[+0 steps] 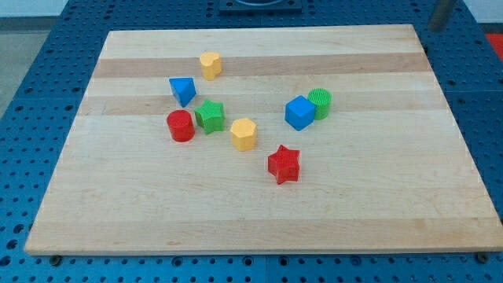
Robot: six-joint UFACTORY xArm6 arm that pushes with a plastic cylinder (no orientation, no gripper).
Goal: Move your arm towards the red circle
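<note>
The red circle [180, 126] is a short red cylinder at the board's left of centre. A green star [210, 115] touches its right side. A blue triangle [182, 90] sits just above it. A dark rod enters at the view's top right corner, beyond the board's edge. Its lower end, my tip [437, 30], is far to the right of and above the red circle, with no block near it.
A yellow block [210, 64] lies near the top. A yellow hexagon [244, 134] and a red star [284, 164] lie right of the red circle. A blue cube [299, 112] touches a green circle [320, 103]. The wooden board [393, 212] rests on a blue perforated table.
</note>
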